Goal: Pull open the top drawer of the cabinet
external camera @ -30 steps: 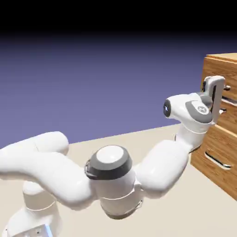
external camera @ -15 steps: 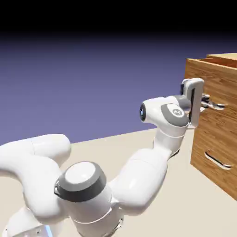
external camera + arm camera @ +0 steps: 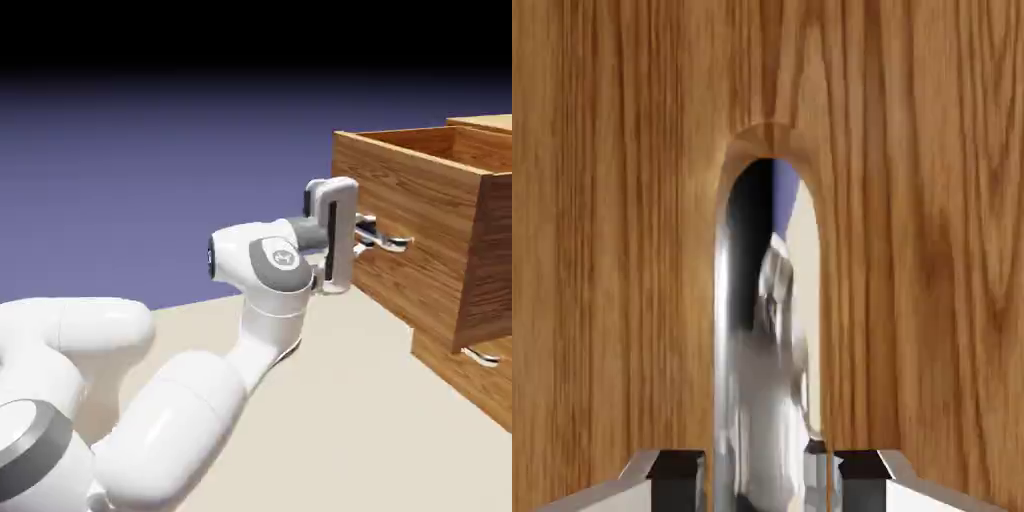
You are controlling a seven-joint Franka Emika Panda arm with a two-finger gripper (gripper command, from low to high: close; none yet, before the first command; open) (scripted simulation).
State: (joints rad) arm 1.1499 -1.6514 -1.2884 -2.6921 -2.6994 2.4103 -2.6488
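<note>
The top drawer of the wood-grain cabinet stands pulled far out toward the exterior view's left, its box interior open to view. My gripper is at the drawer's silver bar handle, one finger above and one below it. In the hand view the mirror-like handle runs up the middle of the drawer front. My gripper straddles it, and the grey fingertips are closed on the bar from each side. The gripper is closed around the handle and holds it.
The lower drawer sits shut beneath, its silver handle partly hidden under the open drawer. The beige table spreads between my arm and the cabinet. My white forearm lies low at the left.
The top drawer slid far out toward the exterior view's left as my hand drew back with its handle. The jaws, clamped on the bar before, are still closed on it.
</note>
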